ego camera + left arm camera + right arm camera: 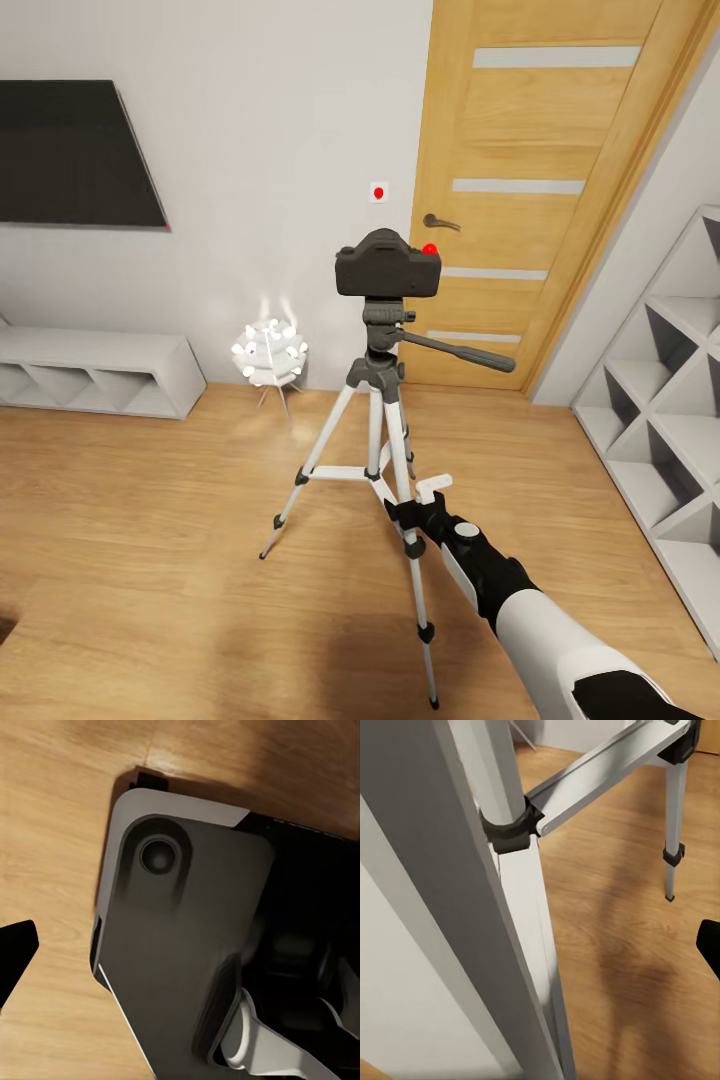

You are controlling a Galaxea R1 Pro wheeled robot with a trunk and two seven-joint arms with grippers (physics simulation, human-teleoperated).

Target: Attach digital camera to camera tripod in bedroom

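Note:
The black digital camera [387, 266], with its red dot, sits upright on the dark grey head of the camera tripod [382, 372], which stands on the wood floor in front of the oak door. The pan handle [460, 352] sticks out to the right. My right gripper [418, 500] is low down at the tripod's near leg, open. That leg [521, 907] passes very close between its fingers, and one black fingertip [709, 945] stands well off to the side. One black fingertip [15, 956] of my left gripper hangs over the floor beside my own grey body [180, 945].
A small white spiky floor lamp [268, 355] stands by the wall, left of the tripod. A low white shelf unit [100, 372] and a black wall TV [75, 155] are at the left. White cube shelves [665, 420] line the right. The oak door [540, 190] is shut.

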